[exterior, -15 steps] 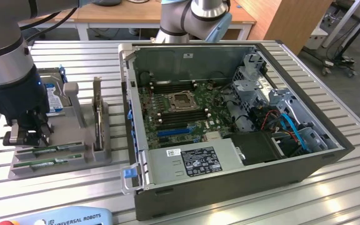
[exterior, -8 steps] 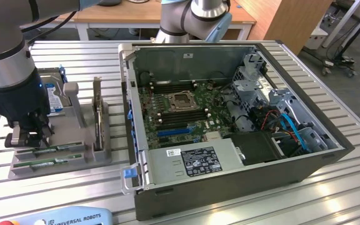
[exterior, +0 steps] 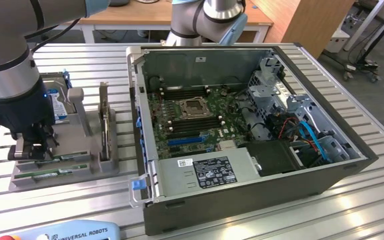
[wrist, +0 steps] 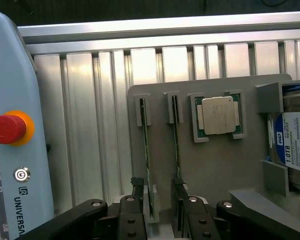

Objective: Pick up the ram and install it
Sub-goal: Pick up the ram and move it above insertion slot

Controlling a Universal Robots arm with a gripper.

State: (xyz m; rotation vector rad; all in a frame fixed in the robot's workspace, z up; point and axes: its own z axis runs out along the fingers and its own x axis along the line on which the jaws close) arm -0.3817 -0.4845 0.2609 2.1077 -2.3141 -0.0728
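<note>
The arm (exterior: 5, 55) comes from a joint (exterior: 209, 17) on the far side and swings across to the exterior view's left, where its thick grey link slopes toward the near side. Below that link, the dark wrist (exterior: 15, 107) points straight down. The gripper (exterior: 35, 147) hangs low beneath it, also aimed downward. In the wrist view the gripper (wrist: 160, 220) has its jaws partly open, and its two black fingers (wrist: 132, 217) stand parallel with a clear gap between them.

A robotics lab: robot arm (exterior: 8, 75), slotted aluminium bench (exterior: 365, 200), opened computer case (exterior: 245, 200).
</note>
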